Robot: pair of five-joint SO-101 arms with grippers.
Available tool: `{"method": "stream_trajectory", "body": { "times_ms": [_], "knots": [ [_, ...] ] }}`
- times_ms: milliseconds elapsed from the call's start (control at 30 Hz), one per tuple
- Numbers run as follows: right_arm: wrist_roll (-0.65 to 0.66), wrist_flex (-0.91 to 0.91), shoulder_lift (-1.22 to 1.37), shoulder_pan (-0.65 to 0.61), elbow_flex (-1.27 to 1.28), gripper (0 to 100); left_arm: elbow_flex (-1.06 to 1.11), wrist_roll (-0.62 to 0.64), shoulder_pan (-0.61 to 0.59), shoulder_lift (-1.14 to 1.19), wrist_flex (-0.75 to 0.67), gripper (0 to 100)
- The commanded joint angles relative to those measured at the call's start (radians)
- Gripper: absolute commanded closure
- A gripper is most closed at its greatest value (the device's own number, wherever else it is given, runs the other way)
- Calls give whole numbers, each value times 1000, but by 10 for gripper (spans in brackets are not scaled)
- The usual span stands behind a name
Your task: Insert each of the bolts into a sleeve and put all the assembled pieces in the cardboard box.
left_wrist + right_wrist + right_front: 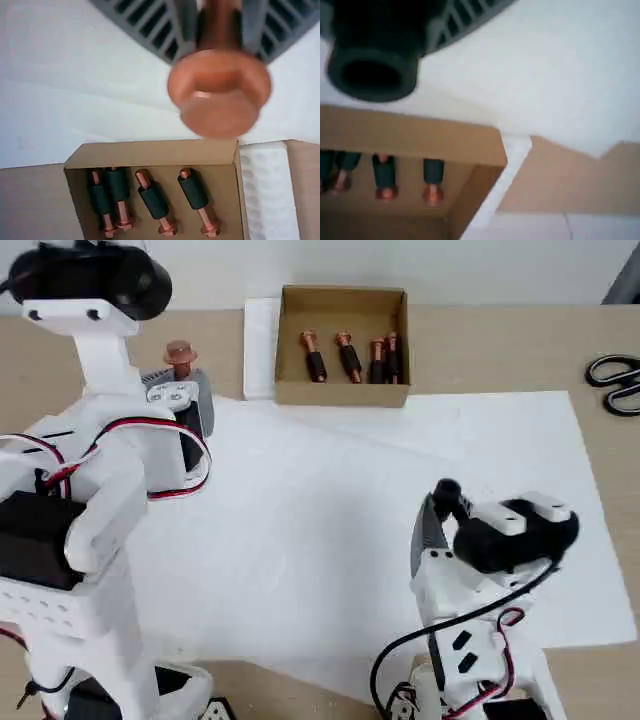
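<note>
My left gripper [180, 378] is at the table's back left, shut on a copper bolt [180, 352] whose head points up. In the left wrist view the bolt's head [219, 93] sticks out between the grey fingers [150, 25]. My right gripper [440, 518] is at the front right, shut on a black sleeve [447, 493], whose open bore [372, 74] faces the right wrist camera. The cardboard box [340, 393] sits at the back centre with several bolt-in-sleeve pieces [347, 356] lying in it. These pieces [152, 200] also appear below the held bolt.
A white sheet [350, 520] covers the middle of the wooden table. Scissors [615, 382] lie at the far right edge. A white foam strip [260, 345] lies against the box's left side. The arms' bases stand at the front.
</note>
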Motion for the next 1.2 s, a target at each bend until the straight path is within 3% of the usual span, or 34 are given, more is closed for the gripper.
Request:
{"method": "stream_trajectory", "body": {
  "times_ms": [0, 67, 300, 433, 533, 733, 833, 1033, 1167],
  "knots": [
    [-26, -87, -8, -5, 25, 994, -7, 6, 5, -28, -46, 995],
    [-26, -147, -8, -13, 71, 994, -7, 6, 5, -29, -46, 995],
    [-18, -320, -8, -232, 199, 994, -8, 3, 6, -31, -46, 995],
    [-18, -375, -8, -269, 242, 994, -7, -2, 11, -26, -87, 995],
    [-18, -404, -8, -309, 276, 994, -13, -3, 120, -32, -158, 995],
    [-25, -406, -10, -325, 292, 994, -1, 29, 365, -74, -207, 995],
    [-26, -406, -10, -325, 296, 994, 13, 49, 377, -106, -209, 995],
    [-26, -484, -12, -325, 385, 994, 35, -44, 433, -269, -183, 995],
    [-25, -510, -12, -325, 402, 994, 243, -31, 391, -307, -233, 995]
  ]
}}
